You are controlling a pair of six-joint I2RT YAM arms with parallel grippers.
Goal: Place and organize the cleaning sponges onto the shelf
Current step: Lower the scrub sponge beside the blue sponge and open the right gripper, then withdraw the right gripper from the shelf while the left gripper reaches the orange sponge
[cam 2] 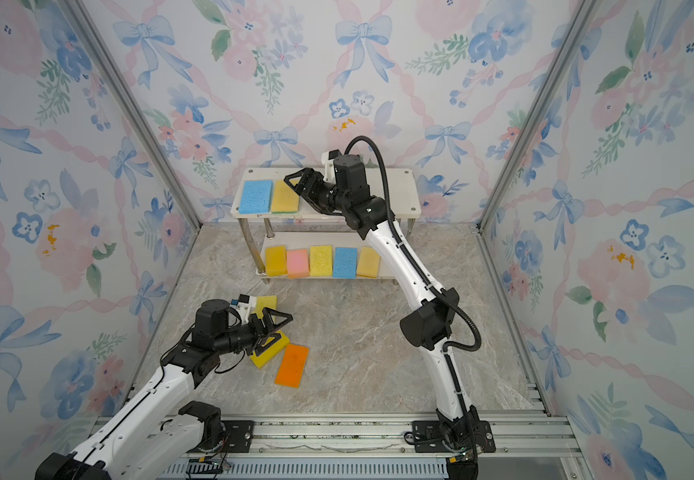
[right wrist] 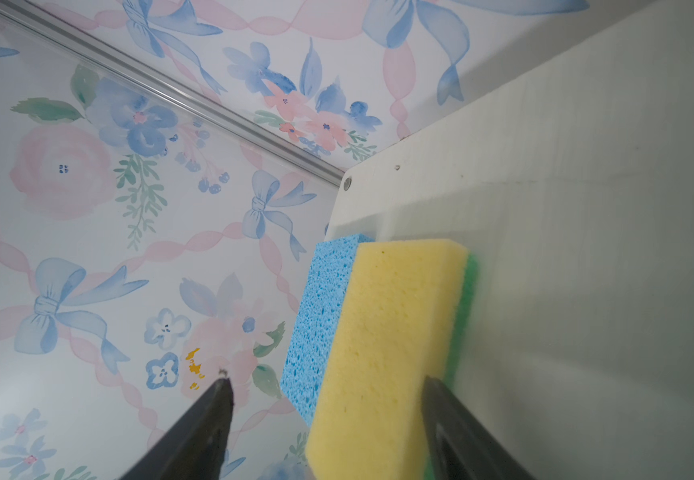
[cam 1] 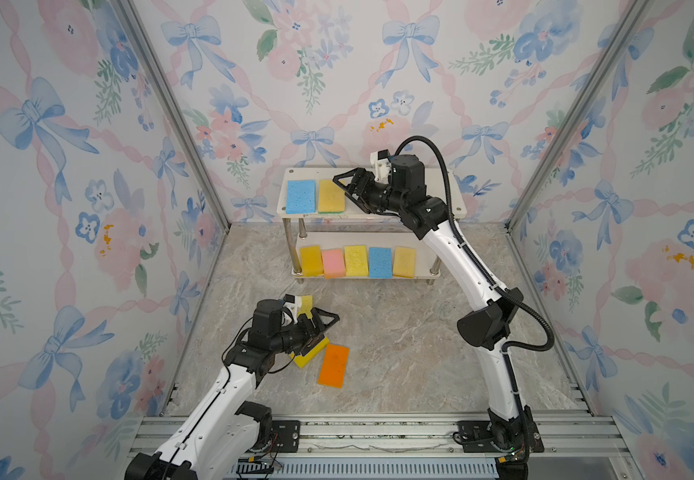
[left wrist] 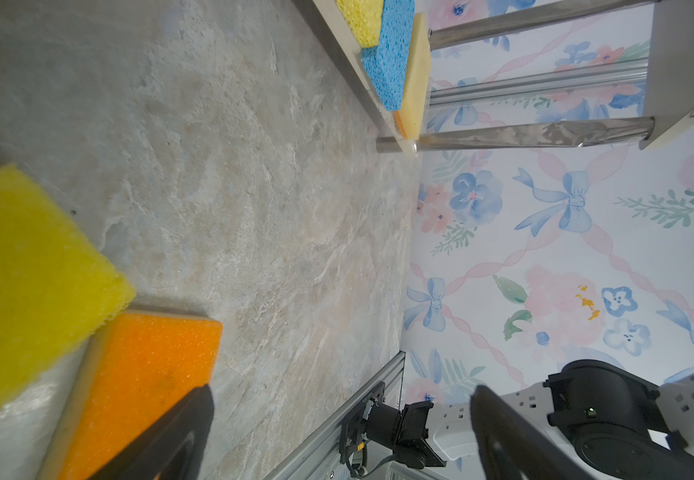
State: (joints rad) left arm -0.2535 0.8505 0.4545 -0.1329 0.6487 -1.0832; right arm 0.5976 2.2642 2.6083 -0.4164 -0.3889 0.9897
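Note:
The shelf [cam 1: 295,173] stands at the back wall. Its top board holds a blue sponge [cam 1: 300,196] and a yellow sponge with a green layer [cam 1: 330,196]. My right gripper [cam 1: 347,189] hovers open at that yellow sponge [right wrist: 391,332], its fingers apart on either side and not pressing it. The lower board carries several sponges, among them pink [cam 1: 333,263] and blue [cam 1: 380,262]. On the floor lie an orange sponge [cam 1: 333,365], a yellow sponge [cam 1: 310,355] and another yellow one [cam 1: 307,303]. My left gripper [cam 1: 322,332] is open just above the yellow and orange ones, holding nothing.
The right part of the top board [cam 2: 403,195] is bare. The marble floor [cam 1: 399,332] stretches between the shelf and the front rail [cam 1: 378,432]. Floral walls close in on three sides. Metal posts [left wrist: 536,135] join the boards.

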